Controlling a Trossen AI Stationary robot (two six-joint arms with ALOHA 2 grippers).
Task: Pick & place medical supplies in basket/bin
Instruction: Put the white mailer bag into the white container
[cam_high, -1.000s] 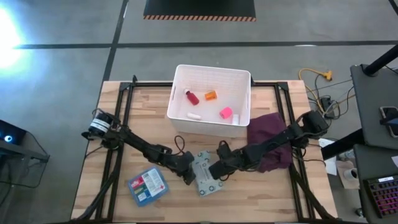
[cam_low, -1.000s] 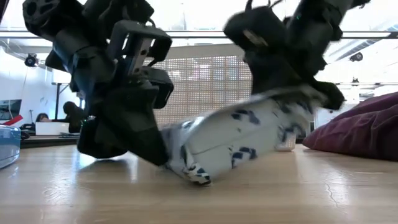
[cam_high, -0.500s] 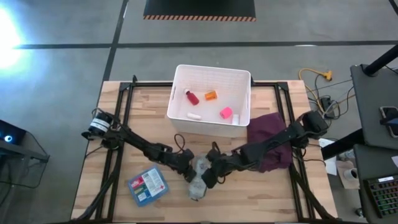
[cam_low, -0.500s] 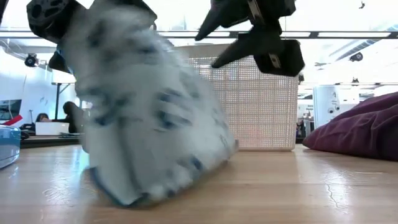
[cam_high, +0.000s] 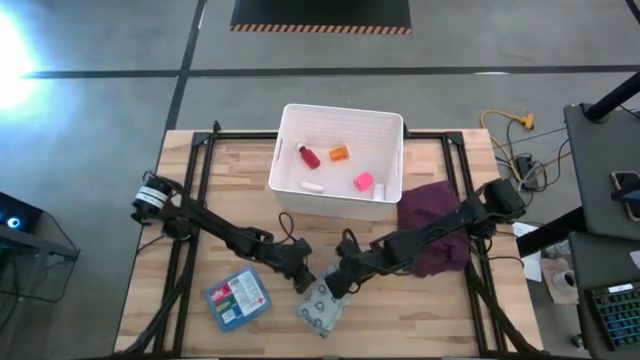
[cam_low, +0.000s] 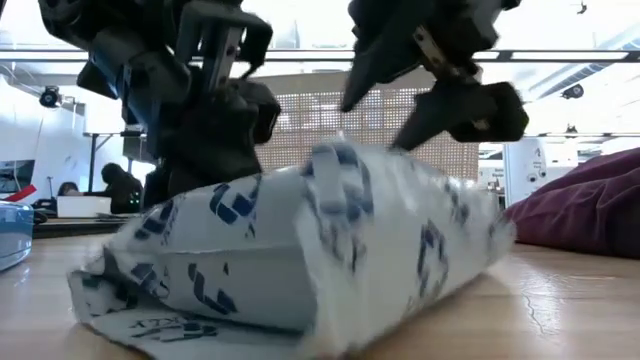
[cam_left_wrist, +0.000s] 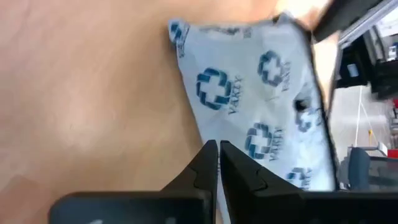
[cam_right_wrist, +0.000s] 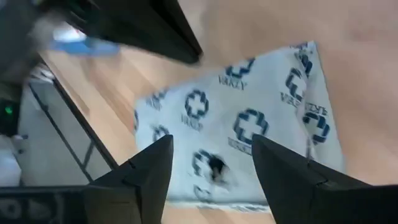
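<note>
The grey-white packet with blue crosses (cam_high: 320, 308) lies flat on the table near its near edge, filling the low view (cam_low: 300, 260). My left gripper (cam_high: 303, 281) is shut, its tips (cam_left_wrist: 217, 146) at the packet's (cam_left_wrist: 255, 93) edge. My right gripper (cam_high: 335, 287) hangs open just above the packet (cam_right_wrist: 236, 130), one finger on either side (cam_right_wrist: 211, 140). The blue first-aid box (cam_high: 237, 299) lies to the left. The white bin (cam_high: 340, 110) holds a red bottle (cam_high: 308, 155), an orange bottle (cam_high: 340, 153), a pink roll (cam_high: 364, 181) and a white roll (cam_high: 311, 185). My left gripper has its shut fingertips (cam_left_wrist: 211, 155) at the packet's long edge (cam_left_wrist: 202, 127), coming slanted down from the table's left. I cannot tell whether they touch it. The packet lies flat on the wood.
A maroon cloth (cam_high: 435, 225) is heaped right of the bin, under the right arm. The black frame rails (cam_high: 190, 200) run along the table's sides. Bare wood lies right of the packet along the near edge (cam_high: 420, 320).
The packet was tilted between the two grippers, its right end raised, was tipped up on end, and has come down flat closer to the table's near edge. The right gripper has come off the packet's raised end and now stands above it. The left gripper has risen slightly.
</note>
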